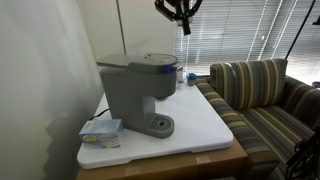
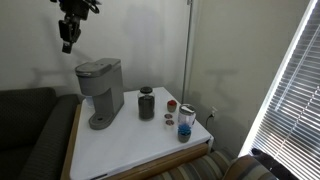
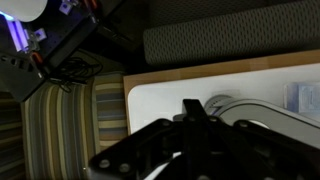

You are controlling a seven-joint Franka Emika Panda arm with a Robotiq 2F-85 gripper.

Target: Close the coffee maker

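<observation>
coffee maker [image 1: 135, 88] stands on the white worktop [image 1: 205, 125], toward the end by the small blue-white box [image 1: 100, 131]; in an exterior view it sits near the dark sofa side, with a dark canister [image 2: 146, 103], a small round item [image 2: 171, 105] and a small potted plant [image 2: 186, 122] lined up beside it, apart from it. lid looks flat or close to flat in both exterior views; cannot tell if it is latched. gripper [image 1: 180, 14] hangs high above the machine, well clear, nothing held. jaws: shut. wrist view looks down past the dark gripper body onto the worktop edge, a striped couch [image 3: 60, 125] and a grey curved part, probably the machine top. judgement: task may be nearly done or done, a final press possibly wanting. risks: descent off-centre would push the light plastic body sideways on the smooth worktop, toward the box or the edge; pressing near the hinge would tip it rather than seat the lid; too hard a push could strain the latch.
</observation>
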